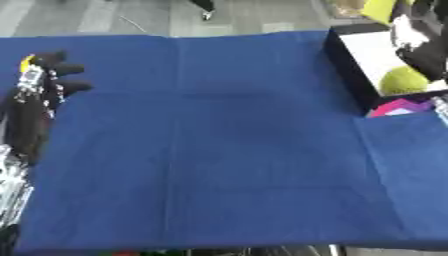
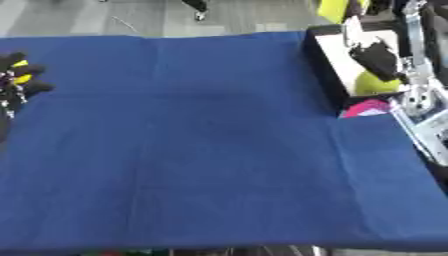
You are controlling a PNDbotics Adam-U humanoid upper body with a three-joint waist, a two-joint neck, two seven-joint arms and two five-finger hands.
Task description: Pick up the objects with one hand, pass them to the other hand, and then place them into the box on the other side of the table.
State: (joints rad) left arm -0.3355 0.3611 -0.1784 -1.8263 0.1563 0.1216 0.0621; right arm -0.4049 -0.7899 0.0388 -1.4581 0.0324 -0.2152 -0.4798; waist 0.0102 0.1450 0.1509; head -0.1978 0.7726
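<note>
your right hand (image 2: 378,59) hangs over the box (image 2: 325,60) at the table's far right, fingers pointing somewhat upward, nothing seen pinched between them. under it, inside the box, lies a yellow-green ball (image 1: 404,80), and at the box's near corner a pink thing (image 1: 395,107) shows, though you cannot tell whether that one sits inside the box or just against its edge. so at least one object looks delivered already.

your left hand (image 1: 45,80) is at the far left edge of the cloth (image 1: 227,150), fingers open and spread, with a patch of yellow (image 1: 27,63) showing at the top of the hand. what it is you cannot tell; only its colour shows, and no held object can be made out.

the middle of the cloth carries no other objects that these views show, so there may well be nothing left to pass over, though anything beyond the left edge is out of sight.

what is left, as a judgement: nothing more to carry to the box that these views show for certain, the yellow patch being left open.
</note>
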